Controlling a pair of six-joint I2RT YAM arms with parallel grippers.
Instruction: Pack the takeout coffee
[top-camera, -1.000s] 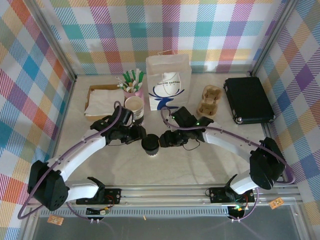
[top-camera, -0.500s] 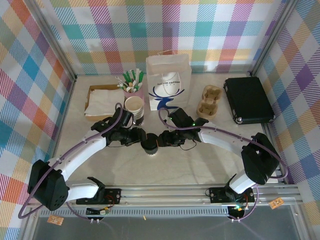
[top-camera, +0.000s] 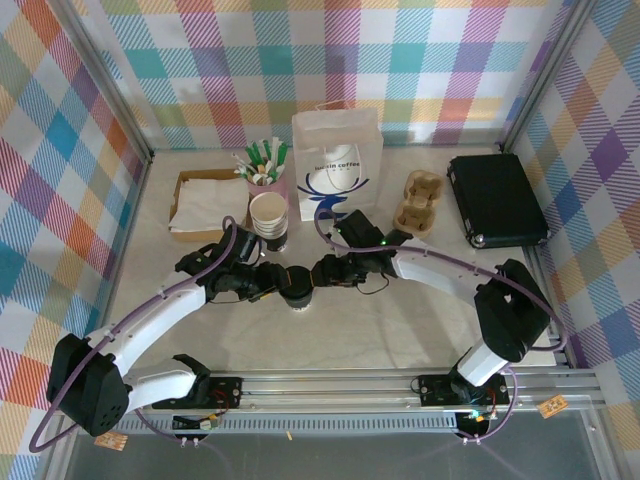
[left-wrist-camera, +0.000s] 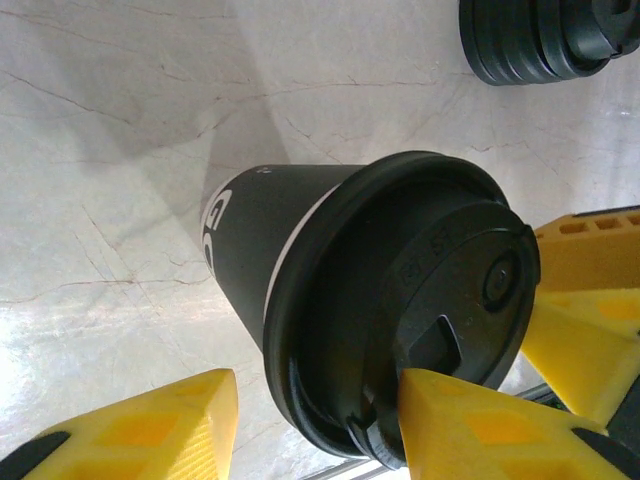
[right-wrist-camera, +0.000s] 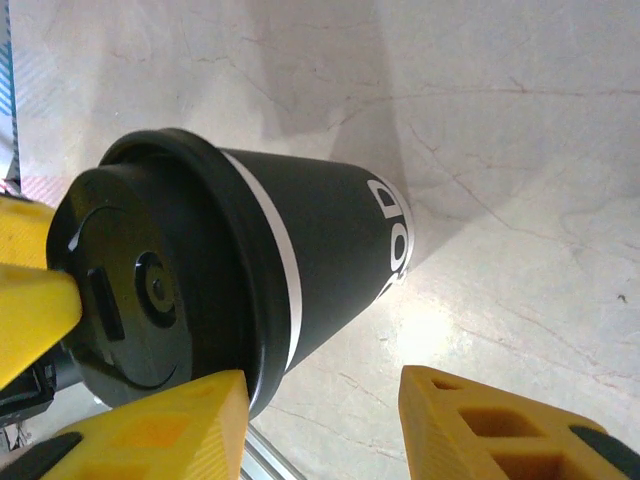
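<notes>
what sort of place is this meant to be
Probably a mock coffee takeout counter inside a robot test cell: a lidded takeout coffee, a white paper bag with a coffee logo and a cardboard cup carrier sit on a table walled by plaid cloth.

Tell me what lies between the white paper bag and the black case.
A brown cardboard cup carrier lies between the white paper bag and the black case; the top view shows it.

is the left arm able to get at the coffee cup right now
Probably yes: the left pincer sits right at the coffee cup, both fingers on the left side of its lid. The right pincer crowds the opposite side.
</notes>
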